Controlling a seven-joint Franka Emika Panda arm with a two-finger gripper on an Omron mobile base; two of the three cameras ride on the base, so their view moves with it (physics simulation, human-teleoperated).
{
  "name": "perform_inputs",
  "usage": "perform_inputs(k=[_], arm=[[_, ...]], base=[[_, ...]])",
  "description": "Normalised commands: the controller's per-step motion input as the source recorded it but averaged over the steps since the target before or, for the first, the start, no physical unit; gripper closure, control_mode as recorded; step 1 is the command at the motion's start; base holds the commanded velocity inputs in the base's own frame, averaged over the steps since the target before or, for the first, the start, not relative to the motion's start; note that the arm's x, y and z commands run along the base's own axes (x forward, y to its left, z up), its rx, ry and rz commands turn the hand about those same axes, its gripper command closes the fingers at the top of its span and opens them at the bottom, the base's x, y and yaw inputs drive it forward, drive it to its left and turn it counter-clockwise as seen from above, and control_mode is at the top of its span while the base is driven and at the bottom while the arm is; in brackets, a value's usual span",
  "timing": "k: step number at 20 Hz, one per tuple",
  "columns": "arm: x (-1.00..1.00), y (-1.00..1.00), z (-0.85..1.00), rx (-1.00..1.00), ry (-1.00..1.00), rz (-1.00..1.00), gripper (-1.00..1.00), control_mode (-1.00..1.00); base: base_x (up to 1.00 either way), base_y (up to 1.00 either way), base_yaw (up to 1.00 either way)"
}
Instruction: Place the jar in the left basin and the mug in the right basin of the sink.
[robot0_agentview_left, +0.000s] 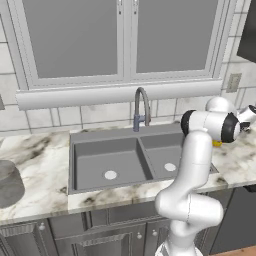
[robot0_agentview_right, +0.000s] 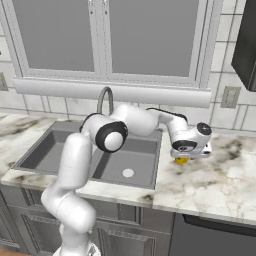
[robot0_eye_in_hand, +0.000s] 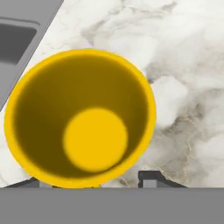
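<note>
Mug (robot0_eye_in_hand: 81, 118) sits upright on counter (robot0_eye_in_hand: 183, 87) directly beneath pincer (robot0_agentview_right: 182, 159), beside sink (robot0_agentview_right: 132, 167). Jaws' state: open. Grasp step; next, secure rim, lift toward right basin (robot0_agentview_right: 131, 161).

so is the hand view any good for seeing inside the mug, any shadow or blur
Hand view: the mug is sharp, its inner wall darkly shaded around a bright bottom, its lower rim meeting the grey gripper band. Right base view: just a yellow sliver under the gripper. Left base view: soft, even light, the jar cropped at the edge.
</note>
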Motion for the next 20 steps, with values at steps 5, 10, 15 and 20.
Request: perform_inputs(k=[5,10,15,20], arm=[[0.0,0.03,-0.09,0.0,0.0,0.0,1.0,-1.0],[0.0,0.19,-0.12,0.0,0.0,0.0,1.0,-1.0],[-0.04,0.44,-0.04,0.0,-0.02,0.0,1.0,-1.0],[-0.2,0.52,0.12,0.0,-0.1,0.0,1.0,-1.0]], base=[[0.0,0.0,0.0],[0.0,0.0,0.0],[0.0,0.0,0.0],[0.0,0.0,0.0]])
